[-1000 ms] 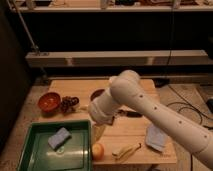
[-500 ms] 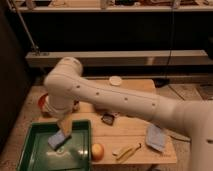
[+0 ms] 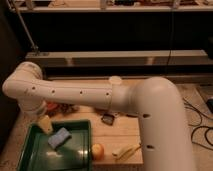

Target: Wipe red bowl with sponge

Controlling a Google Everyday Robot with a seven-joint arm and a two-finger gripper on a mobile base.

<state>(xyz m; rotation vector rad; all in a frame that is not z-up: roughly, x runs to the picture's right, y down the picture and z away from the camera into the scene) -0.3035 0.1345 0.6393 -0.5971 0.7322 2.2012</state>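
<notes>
Green tray [image 3: 44, 158] holds the sponge [image 3: 59, 137]; end effector [image 3: 45, 123] hangs wide over its edge.

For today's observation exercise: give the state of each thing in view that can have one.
Robot's two-finger hand: open, over back-left corner of green plastic tray.
Pale blue-grey block sponge: lying in tray, not held.
Orange-red bowl: mostly hidden behind white robot arm.

The white arm [image 3: 100, 95] ends in a cream-yellow gripper [image 3: 45, 123] over the far left corner of the glossy green tray [image 3: 30, 150], whose sponge [image 3: 59, 138] is pale blue-grey, while the red bowl [image 3: 51, 106] shows orange-red behind the arm and an orange fruit [image 3: 98, 151] lies on the pale tan wooden table [image 3: 125, 132].
</notes>
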